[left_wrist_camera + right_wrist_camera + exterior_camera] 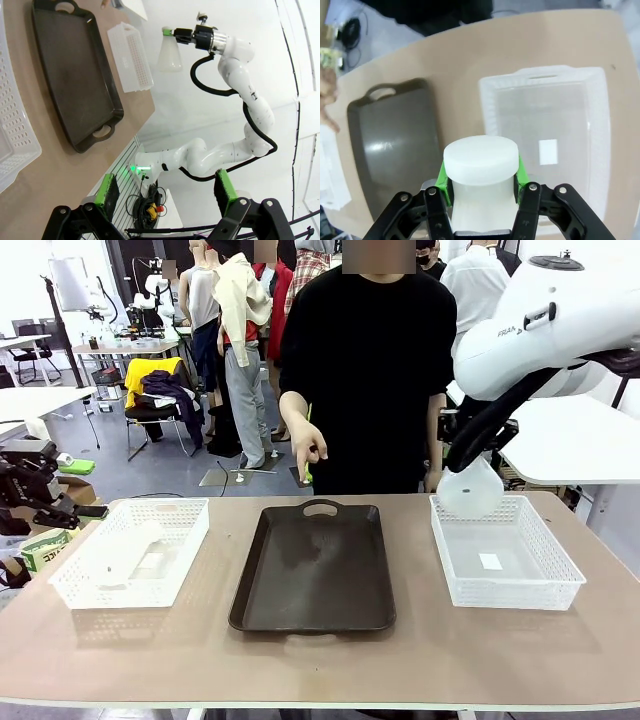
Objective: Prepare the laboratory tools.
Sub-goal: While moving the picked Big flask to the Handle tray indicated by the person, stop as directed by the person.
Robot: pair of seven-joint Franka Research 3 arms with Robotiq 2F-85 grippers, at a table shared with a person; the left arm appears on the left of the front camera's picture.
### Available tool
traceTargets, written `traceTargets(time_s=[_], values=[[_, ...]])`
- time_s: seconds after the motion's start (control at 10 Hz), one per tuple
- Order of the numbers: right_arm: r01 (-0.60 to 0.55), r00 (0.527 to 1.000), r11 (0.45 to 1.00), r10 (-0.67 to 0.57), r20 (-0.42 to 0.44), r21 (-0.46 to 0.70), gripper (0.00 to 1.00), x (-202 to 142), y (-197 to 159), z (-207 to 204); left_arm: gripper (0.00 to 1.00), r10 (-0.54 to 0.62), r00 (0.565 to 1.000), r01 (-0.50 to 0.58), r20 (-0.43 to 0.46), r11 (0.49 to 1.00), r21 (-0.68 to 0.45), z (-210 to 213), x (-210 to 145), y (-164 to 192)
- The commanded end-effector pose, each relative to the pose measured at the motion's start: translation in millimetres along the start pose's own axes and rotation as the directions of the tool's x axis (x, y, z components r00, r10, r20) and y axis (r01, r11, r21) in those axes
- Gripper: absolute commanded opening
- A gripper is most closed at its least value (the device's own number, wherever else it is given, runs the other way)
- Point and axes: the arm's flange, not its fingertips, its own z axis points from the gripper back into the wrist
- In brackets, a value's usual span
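One frosted white flask (470, 490) hangs in the air over the far left corner of the right mesh basket (560, 585). My right gripper (478, 452) is shut on its neck. In the right wrist view the flask's capped mouth (480, 156) faces the camera, and the green pads (441, 181) of the right gripper (480, 186) clamp the neck. The left wrist view also catches this flask (170, 52), held by the right gripper (172, 33). A second flask (120, 552) lies on its side in the left basket (190, 508). My left gripper (165, 200) is open and holds nothing.
A dark brown tray (312, 565) lies bare between the two baskets. A person in black stands at the far edge with one hand (305, 450) just beyond the tray. A small white label (490, 561) lies on the right basket's floor.
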Motion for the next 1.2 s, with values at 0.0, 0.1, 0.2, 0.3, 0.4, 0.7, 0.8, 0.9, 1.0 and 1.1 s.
traceTargets(time_s=[0.0,0.1,0.2,0.3,0.4,0.7,0.8,0.9,1.0,1.1], values=[[-0.073,0.997,0.995,0.073,0.006,0.072,0.0,-13,15,-5,1.0,-0.015,1.0,0.015,0.012,1.0,0.002,0,-2,-1],[-0.114,0.993,0.989,0.115,0.001,0.09,0.0,-16,35,-6,1.0,-0.015,1.0,0.015,0.012,1.0,0.002,0,-2,-1],[-0.144,0.989,0.985,0.145,-0.003,0.099,0.0,-20,53,-8,1.0,-0.015,1.0,0.015,0.012,1.0,0.002,0,-2,-1],[-0.183,0.982,0.978,0.186,-0.016,0.101,0.0,-23,73,-15,1.0,-0.015,1.0,0.015,0.012,1.0,0.002,0,-2,-1],[-0.223,0.973,0.969,0.227,-0.032,0.109,0.0,-27,93,-22,1.0,-0.015,1.0,0.015,0.012,1.0,0.002,0,-2,-1],[-0.299,0.948,0.947,0.309,-0.081,0.116,0.0,-41,150,-48,1.0,-0.015,1.0,0.015,0.012,1.0,0.002,0,-2,-1],[-0.319,0.939,0.941,0.33,-0.096,0.108,0.0,-46,164,-55,1.0,-0.015,1.0,0.015,0.012,1.0,0.002,0,-2,-1],[-0.34,0.931,0.935,0.35,-0.101,0.105,0.0,-49,175,-61,1.0,-0.015,1.0,0.015,0.012,1.0,0.002,0,-2,-1],[-0.357,0.922,0.928,0.368,-0.118,0.103,0.0,-54,185,-68,1.0,-0.015,1.0,0.015,0.012,1.0,0.002,0,-2,-1],[-0.373,0.912,0.923,0.384,-0.144,0.099,0.0,-58,193,-77,1.0,-0.015,1.0,0.015,0.012,1.0,0.002,0,-2,-1]])
